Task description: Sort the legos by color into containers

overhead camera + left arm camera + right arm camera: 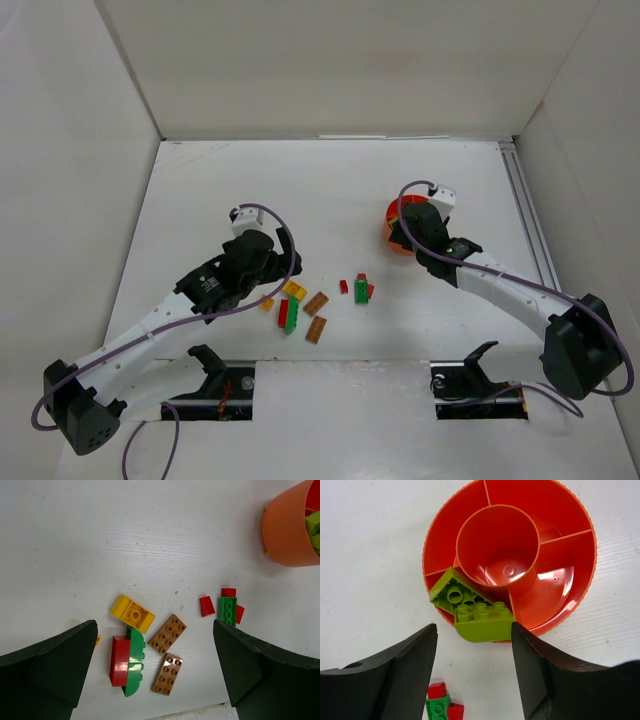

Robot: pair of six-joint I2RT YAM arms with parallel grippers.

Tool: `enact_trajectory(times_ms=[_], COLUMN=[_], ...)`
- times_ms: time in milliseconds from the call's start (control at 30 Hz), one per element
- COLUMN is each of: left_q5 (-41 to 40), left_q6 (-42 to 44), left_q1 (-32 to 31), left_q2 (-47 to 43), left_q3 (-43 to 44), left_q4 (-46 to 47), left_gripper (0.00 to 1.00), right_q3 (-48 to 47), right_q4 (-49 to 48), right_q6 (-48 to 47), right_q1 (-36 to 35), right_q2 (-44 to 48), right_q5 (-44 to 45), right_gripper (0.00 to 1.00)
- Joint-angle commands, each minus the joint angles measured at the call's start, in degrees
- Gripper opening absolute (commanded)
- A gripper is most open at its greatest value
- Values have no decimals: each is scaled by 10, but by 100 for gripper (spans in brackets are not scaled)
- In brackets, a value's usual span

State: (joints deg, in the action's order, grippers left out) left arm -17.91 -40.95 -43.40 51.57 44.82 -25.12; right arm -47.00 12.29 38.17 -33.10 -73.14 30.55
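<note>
Over by the far right of the table, the right gripper is hovering above the near rim of the orange bowl. Its jaws are standing about halfway apart and aren't clamping anything. Right below it, two lime pieces are sitting in the nearest compartment. The upturned lime brick is lying hollow side up against the centre cup, and the second lime brick is poking out over the rim. That one's edge is sitting really close to one finger, and I honestly can't tell if they're touching. The bowl itself is showing one centre cup and a ring split by four dividers.

The left gripper is hanging over the loose pile with its jaws spread wide, holding nothing.

Under it I'm counting:
- one yellow brick
- one long red brick, lying pressed against one curved green brick
- two browns, the upper brown brick and the lower brown brick

Toward the bowl, one small green brick is sitting with three reds around it: the left red bit, the top red bit and the right red bit. One orange brick is peeking out beside the left arm.
</note>
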Motion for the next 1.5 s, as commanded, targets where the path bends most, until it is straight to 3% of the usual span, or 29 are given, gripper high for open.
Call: enact_trajectory(times_ms=[0, 133, 467, 700, 833, 867, 1033, 1233, 1467], left_q5=[0, 0, 5, 16, 54, 65, 79, 96, 97], left_q6=[7, 7, 12, -11, -42, -42, -84, -119, -153], left_q1=[2, 2, 2, 2, 2, 2, 2, 2, 2], left_q2=[-9, -9, -9, -15, 7, 13, 59, 73, 29], left_q3=[20, 20, 20, 20, 15, 9, 4, -29, -66], left_q4=[12, 12, 12, 12, 12, 22, 16, 3, -7], left_gripper=[100, 100, 100, 100, 100, 100, 100, 100, 100], right_q3=[-19, -5, -36, -51, -70, -77, -58, 18, 36], right_q4=[-32, -32, -17, 28, 79, 94, 135, 66, 48], right_q6=[22, 30, -27, -133, -230, -245, -272, -238, -227], right_q1=[-7, -13, -13, -30, -57, -74, -149, -165, -170], right_q2=[1, 6, 30, 90, 90, 79, 47, 35, 6], right_q5=[14, 20, 13, -3, -85, -92, -103, -224, -239], right_gripper=[66, 72, 73, 89, 94, 100, 98, 80, 75])
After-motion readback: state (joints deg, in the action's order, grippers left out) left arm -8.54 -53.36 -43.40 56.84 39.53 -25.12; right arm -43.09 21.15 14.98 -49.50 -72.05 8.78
